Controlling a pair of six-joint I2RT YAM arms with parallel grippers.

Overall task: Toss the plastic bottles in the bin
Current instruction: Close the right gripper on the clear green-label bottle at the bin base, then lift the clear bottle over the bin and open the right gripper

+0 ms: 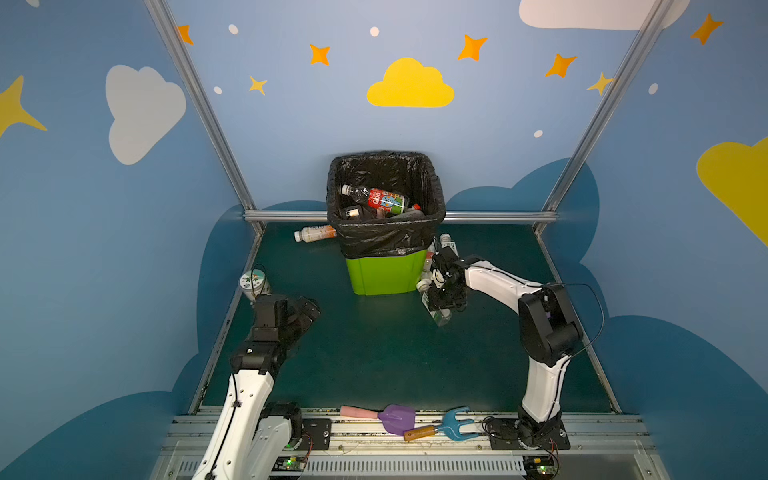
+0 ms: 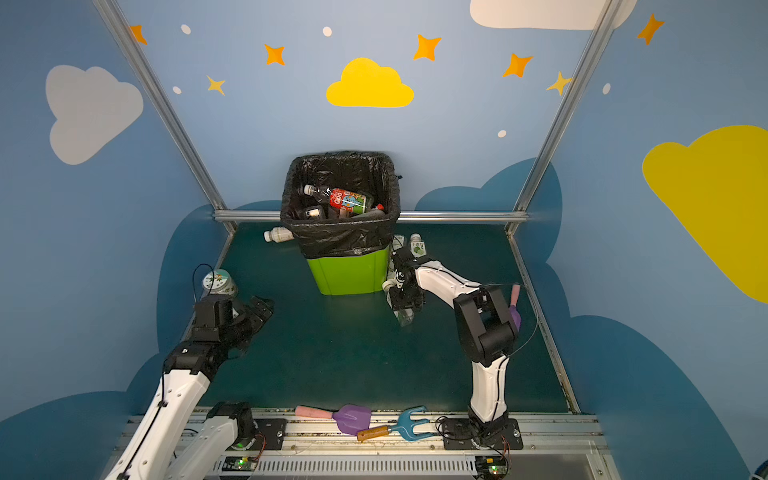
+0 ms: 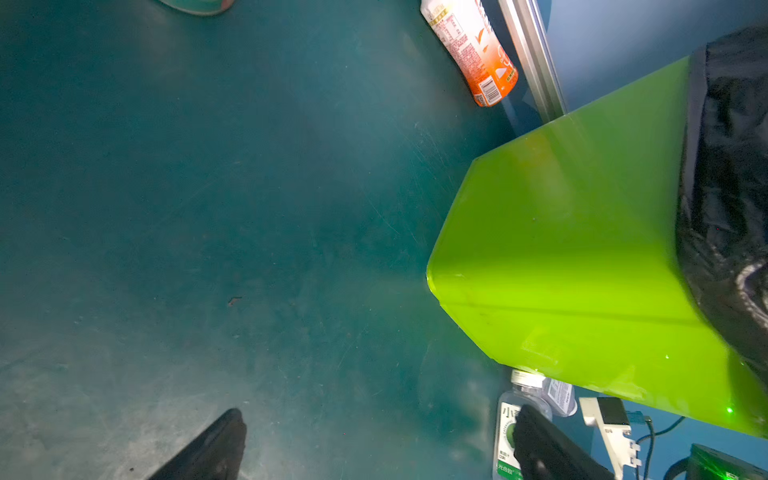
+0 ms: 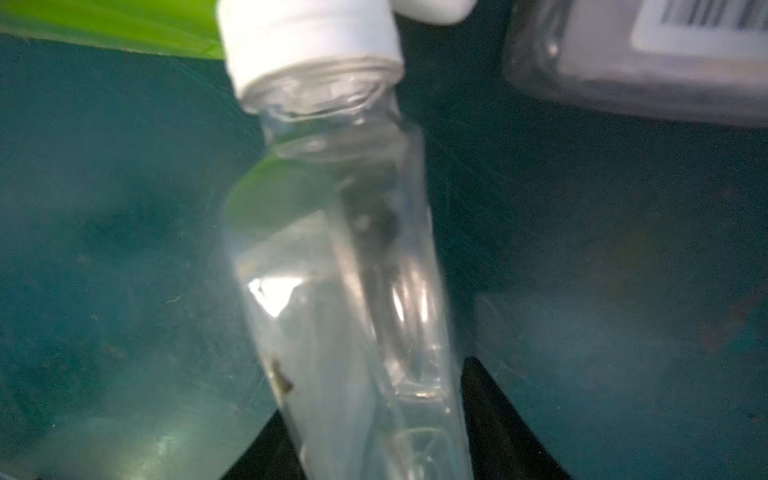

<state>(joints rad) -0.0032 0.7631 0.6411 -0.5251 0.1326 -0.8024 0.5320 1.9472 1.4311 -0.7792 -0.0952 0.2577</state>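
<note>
The lime-green bin (image 1: 384,272) (image 2: 349,272) with its black bag stands at the back middle, and several plastic bottles (image 1: 380,198) lie inside. An orange-labelled bottle (image 1: 313,233) (image 3: 473,54) lies on the floor behind the bin's left corner. More bottles (image 1: 445,241) (image 2: 417,245) crowd against the bin's right side. There my right gripper (image 1: 441,305) (image 4: 374,399) is closing on a clear white-capped bottle (image 4: 332,249) (image 1: 439,318), with a black finger on each side. My left gripper (image 1: 307,311) (image 3: 380,415) hangs open over bare floor, left of the bin.
A squat jar (image 1: 254,282) stands by the left wall, behind my left arm. A purple shovel (image 1: 395,417) and a blue fork (image 1: 453,424) lie on the front rail. Another purple shovel (image 2: 515,307) shows behind my right arm. Metal rails edge the green floor.
</note>
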